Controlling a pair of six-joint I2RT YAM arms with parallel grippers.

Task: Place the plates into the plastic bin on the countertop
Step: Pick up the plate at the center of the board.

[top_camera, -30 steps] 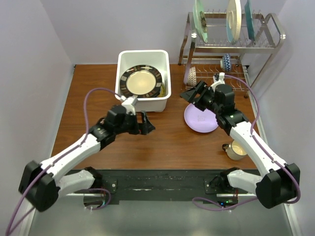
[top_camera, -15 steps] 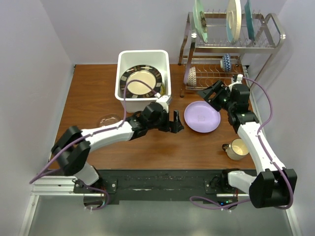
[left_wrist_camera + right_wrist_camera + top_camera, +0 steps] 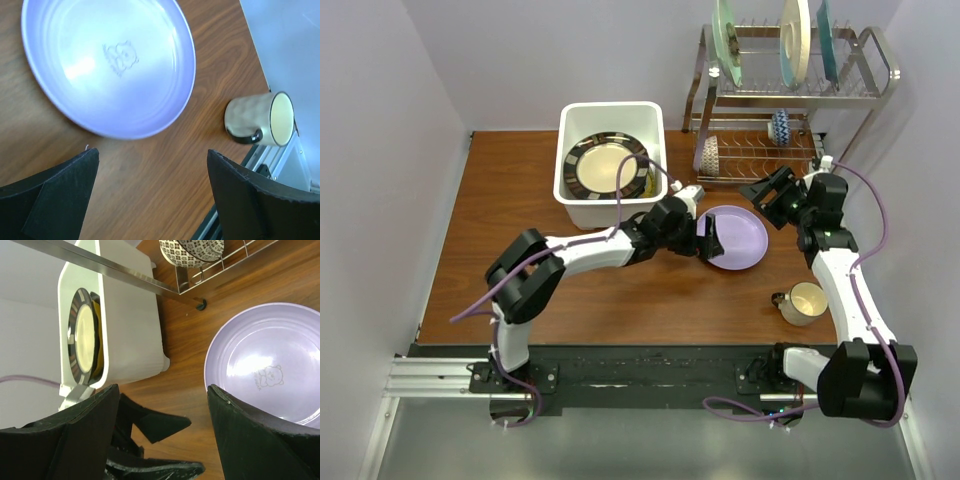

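Left gripper (image 3: 152, 162) hovers wide open and empty just short of the lilac plate (image 3: 107, 65), flat on the countertop (image 3: 215, 75); likely stiff, slick and breakable, best pinched by its raised rim.

L gripper (image 3: 704, 236) is reaching far across to the right, jaws spread wide. R gripper (image 3: 766, 192) is hovering, jaws apart, empty.
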